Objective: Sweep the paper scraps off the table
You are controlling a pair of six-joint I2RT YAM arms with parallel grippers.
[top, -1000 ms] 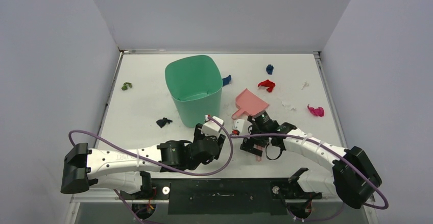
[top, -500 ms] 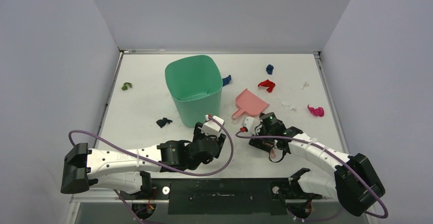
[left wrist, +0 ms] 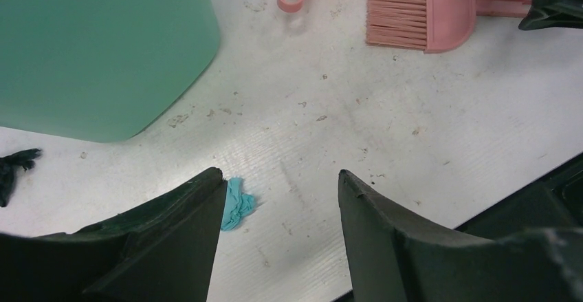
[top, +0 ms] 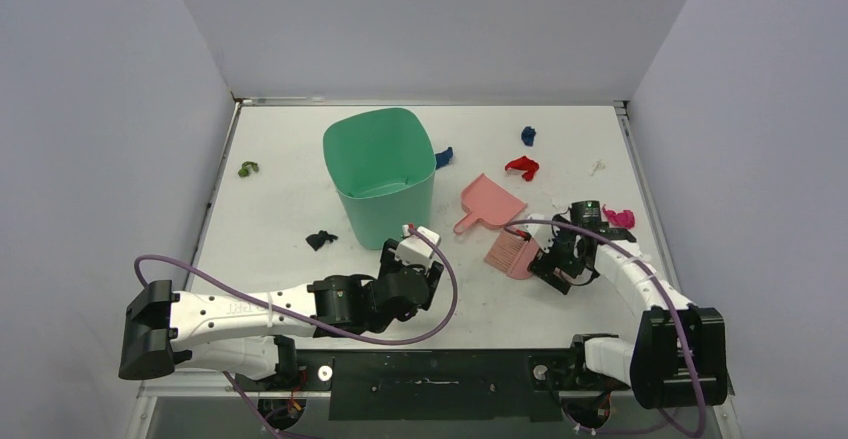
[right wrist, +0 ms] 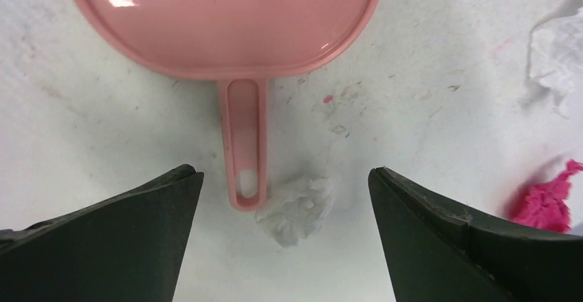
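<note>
The right hand is spread wide, empty, low over the white bench. The pink plastic brush lies ahead, its handle end between the fingers, untouched, with a white paper wad just beside it. The left hand is also spread, a teal paper scrap beside one finger. In the top view a red scrap and a dark blue scrap lie right of centre, and a black scrap lies left of the green plastic bin.

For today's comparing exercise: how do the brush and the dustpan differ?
The brush has bristles; the dustpan is a smooth scoop. The brush's handle points right, toward the right gripper; the dustpan's points toward the near left. The brush lies nearer the front edge of the table than the dustpan. Both are pink and lie flat.
</note>
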